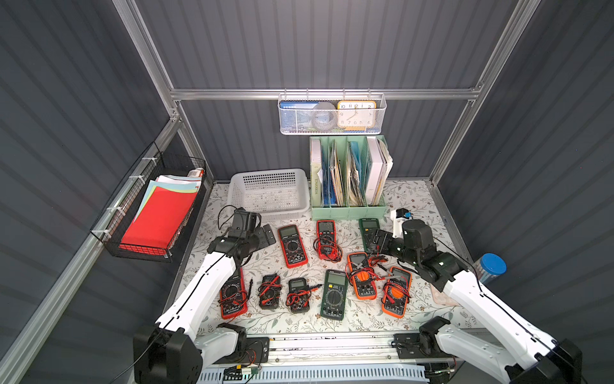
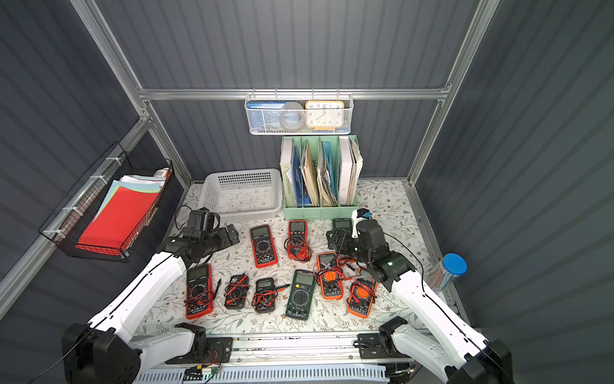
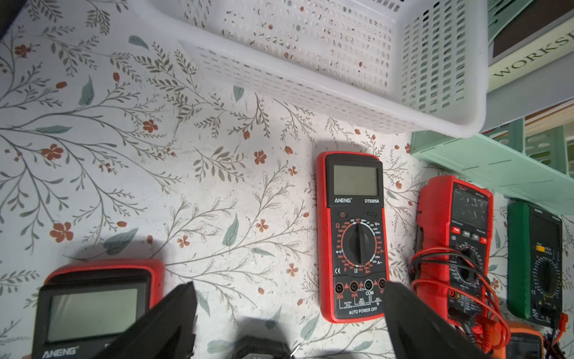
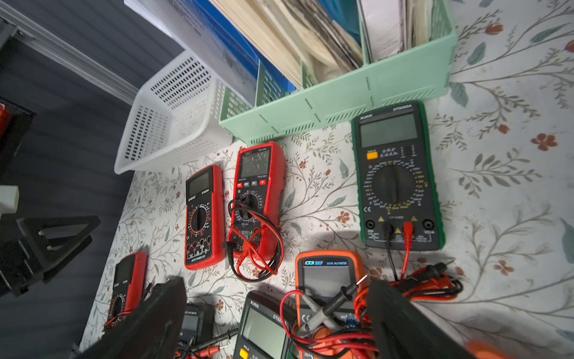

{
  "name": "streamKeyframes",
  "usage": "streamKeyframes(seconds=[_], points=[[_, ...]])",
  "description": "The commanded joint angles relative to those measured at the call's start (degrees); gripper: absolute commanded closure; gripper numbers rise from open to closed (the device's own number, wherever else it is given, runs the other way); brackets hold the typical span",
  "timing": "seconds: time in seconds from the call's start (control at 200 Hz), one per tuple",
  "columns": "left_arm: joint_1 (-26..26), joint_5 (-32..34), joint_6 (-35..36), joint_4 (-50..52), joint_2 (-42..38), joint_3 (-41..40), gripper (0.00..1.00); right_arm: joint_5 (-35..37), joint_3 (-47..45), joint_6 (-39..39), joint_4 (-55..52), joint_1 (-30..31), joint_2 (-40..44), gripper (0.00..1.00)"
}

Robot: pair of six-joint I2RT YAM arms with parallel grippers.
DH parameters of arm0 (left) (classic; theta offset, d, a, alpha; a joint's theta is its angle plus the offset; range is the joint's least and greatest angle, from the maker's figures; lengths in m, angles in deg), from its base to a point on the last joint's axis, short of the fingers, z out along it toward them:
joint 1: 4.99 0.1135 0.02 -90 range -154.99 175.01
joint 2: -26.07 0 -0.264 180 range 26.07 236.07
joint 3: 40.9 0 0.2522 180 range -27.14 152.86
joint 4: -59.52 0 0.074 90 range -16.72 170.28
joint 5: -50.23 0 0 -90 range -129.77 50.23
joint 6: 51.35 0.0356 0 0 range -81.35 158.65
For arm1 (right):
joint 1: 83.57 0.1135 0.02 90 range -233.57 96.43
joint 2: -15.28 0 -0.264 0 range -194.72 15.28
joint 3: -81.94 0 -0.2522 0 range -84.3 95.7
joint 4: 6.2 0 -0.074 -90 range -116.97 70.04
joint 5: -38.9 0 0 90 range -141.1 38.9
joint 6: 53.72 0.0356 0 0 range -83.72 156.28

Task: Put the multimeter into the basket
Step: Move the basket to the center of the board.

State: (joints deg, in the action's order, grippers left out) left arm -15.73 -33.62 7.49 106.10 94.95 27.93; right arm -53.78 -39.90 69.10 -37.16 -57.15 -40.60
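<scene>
Seen from above, a low white perforated basket (image 1: 269, 181) stands at the back of a floral worktop (image 1: 408, 199), just beside a mint-green file rack (image 1: 349, 209). In front of them, multimeters lie flat on the worktop in two loose rows, many wrapped in red and black leads. The left hand (image 3: 290, 289) hovers released, fingers wide apart, near a red multimeter (image 3: 354, 236) that lies just in front of the basket. The right hand (image 4: 278, 284) is also spread wide, grasping nothing, above an orange multimeter (image 4: 326, 276) and near a green multimeter (image 4: 394, 177) lying just before the rack.
</scene>
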Motion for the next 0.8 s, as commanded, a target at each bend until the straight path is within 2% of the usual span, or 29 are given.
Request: streamKeyframes(seconds=[0.0, 0.2, 0.36, 0.545, 0.795], points=[[-0.3, 0.4, -0.2, 1.8, 4.6, 4.3, 0.01, 3.4, 1.0, 1.5, -2.7, 2.5, -1.3, 0.03], [-0.3, 1.9, 5.8, 0.8, 16.9, 16.2, 0.01, 3.3, 1.6, 2.2, -2.8, 5.6, -3.9, 0.03], [-0.2, 1.3, 8.1, 5.5, 28.5, 32.3, 0.01, 4.3, 1.8, 2.5, -3.3, 7.1, -4.7, 0.04], [-0.1, 2.0, 12.6, 8.2, 39.9, 45.5, 0.01, 4.2, 2.8, 2.4, -3.9, 7.5, -5.9, 0.03], [2.2, -3.1, 19.3, 14.3, 56.8, 61.3, 0.01, 4.8, 3.1, 2.1, -6.6, 7.9, -4.1, 0.03]])
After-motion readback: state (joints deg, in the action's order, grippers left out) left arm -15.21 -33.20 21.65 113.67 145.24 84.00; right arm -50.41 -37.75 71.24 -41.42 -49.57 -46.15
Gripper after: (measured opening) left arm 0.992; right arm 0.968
